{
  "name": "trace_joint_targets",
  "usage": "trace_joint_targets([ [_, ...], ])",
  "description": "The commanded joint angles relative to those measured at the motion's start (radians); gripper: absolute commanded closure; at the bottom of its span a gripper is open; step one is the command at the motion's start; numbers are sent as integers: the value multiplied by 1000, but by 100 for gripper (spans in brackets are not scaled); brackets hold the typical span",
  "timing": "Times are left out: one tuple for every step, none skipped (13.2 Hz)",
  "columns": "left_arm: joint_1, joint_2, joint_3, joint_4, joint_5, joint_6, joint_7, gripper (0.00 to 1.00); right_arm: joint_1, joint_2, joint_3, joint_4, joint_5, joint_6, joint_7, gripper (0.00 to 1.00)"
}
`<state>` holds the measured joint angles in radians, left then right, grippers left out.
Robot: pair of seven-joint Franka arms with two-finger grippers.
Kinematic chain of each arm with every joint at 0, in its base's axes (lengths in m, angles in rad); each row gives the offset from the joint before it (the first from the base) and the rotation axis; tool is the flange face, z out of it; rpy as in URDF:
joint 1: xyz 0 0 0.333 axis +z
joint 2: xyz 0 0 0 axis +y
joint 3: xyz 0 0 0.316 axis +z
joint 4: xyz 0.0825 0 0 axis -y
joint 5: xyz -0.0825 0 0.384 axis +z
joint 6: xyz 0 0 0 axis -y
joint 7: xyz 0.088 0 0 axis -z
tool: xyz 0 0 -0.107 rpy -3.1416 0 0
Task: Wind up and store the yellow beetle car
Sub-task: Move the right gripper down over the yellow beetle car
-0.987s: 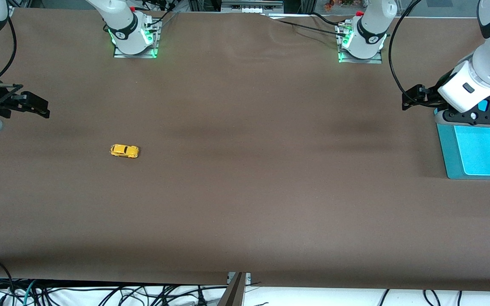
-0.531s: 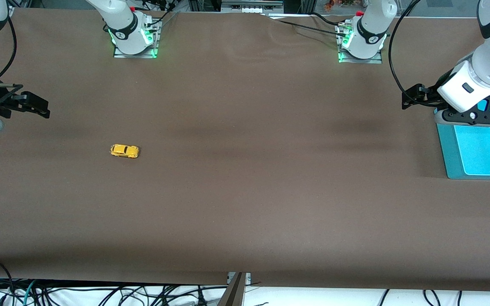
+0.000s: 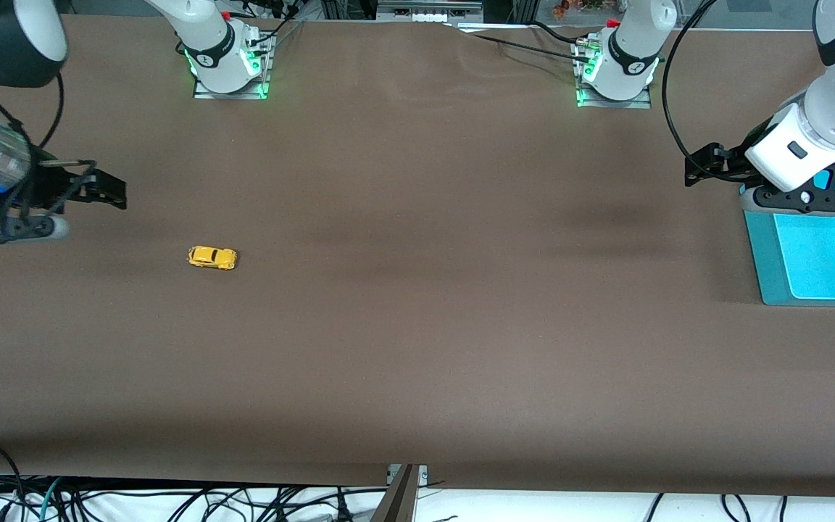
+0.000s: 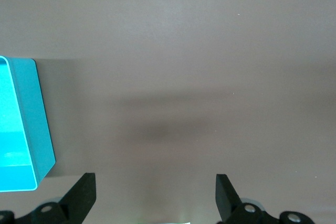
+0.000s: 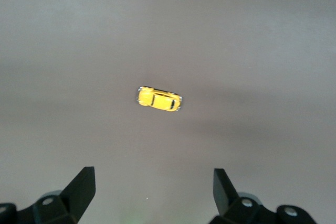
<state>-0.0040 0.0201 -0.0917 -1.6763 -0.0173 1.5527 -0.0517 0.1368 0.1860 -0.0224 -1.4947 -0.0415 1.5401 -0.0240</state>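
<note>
Yellow beetle car upright on table, toward right arm's end. Right gripper aloft near car, fingers spread, empty. Left gripper waiting beside teal bin, fingers spread. Risk: tiny rounded body, wheels free; off-centre pinch could roll or squirt car away.

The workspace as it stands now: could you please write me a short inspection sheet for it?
Surface: brown table, bare apart from the items below.
Job's things: yellow beetle car upright on its wheels, toward the right arm's end; ungrasped.
Clutter: turquoise bin at the left arm's end, nothing seen inside.
Grippers: right gripper beside the car, jaws open; left gripper by the bin, jaws open, waiting.
Cables: black cable looping along the left arm.
Surroundings: tangled cables below the table edge.
</note>
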Motion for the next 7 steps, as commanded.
trace_joint_targets([
  [1, 11, 1, 27, -13, -22, 1, 0, 49, 35, -2, -4, 15, -15, 1, 1],
  [1, 11, 3, 27, -13, -22, 1, 0, 61, 49, -2, -7, 14, -35, -11, 1],
  [1, 11, 1, 29, -13, -22, 1, 0, 67, 68, -2, -9, 8, -47, -78, 1],
  [1, 11, 1, 27, -13, -22, 1, 0, 69, 90, -2, -9, 2, -40, -182, 1],
  [1, 11, 3, 27, -13, -22, 1, 0, 67, 119, -2, -9, 0, -32, -259, 1],
  [1, 11, 1, 27, -13, -22, 1, 0, 67, 145, -2, -13, -1, -14, -330, 1],
  [1, 11, 1, 27, -13, -22, 1, 0, 67, 158, -2, -25, -3, 11, -391, 1],
])
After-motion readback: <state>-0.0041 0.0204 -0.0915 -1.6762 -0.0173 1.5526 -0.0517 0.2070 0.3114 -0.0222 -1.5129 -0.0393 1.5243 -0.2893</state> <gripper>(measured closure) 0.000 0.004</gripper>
